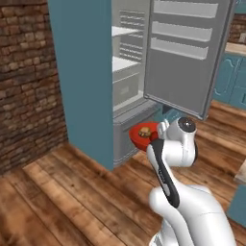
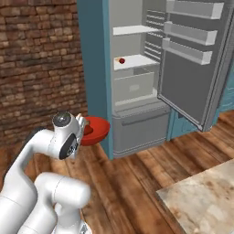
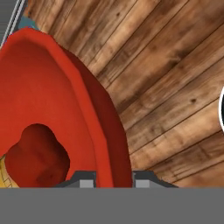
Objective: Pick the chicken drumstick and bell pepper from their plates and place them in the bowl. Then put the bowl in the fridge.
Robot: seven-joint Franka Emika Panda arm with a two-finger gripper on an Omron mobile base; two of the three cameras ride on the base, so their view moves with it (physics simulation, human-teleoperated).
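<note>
Hand view: gripper (image 3: 113, 181) pinches bowl (image 3: 52, 109) rim between its fingers, drumstick (image 1: 143, 131) and pepper (image 3: 37, 153) inside. Risk: tilt near fridge (image 1: 129, 72) spills contents; rim grip may slip.

brick wall (image 1: 24, 72) at left. wood plank floor (image 1: 72, 202) throughout. teal cabinets (image 1: 233, 79) at far right under a pale countertop (image 1: 236, 48). marble counter corner (image 2: 205, 201) at lower right.
</note>
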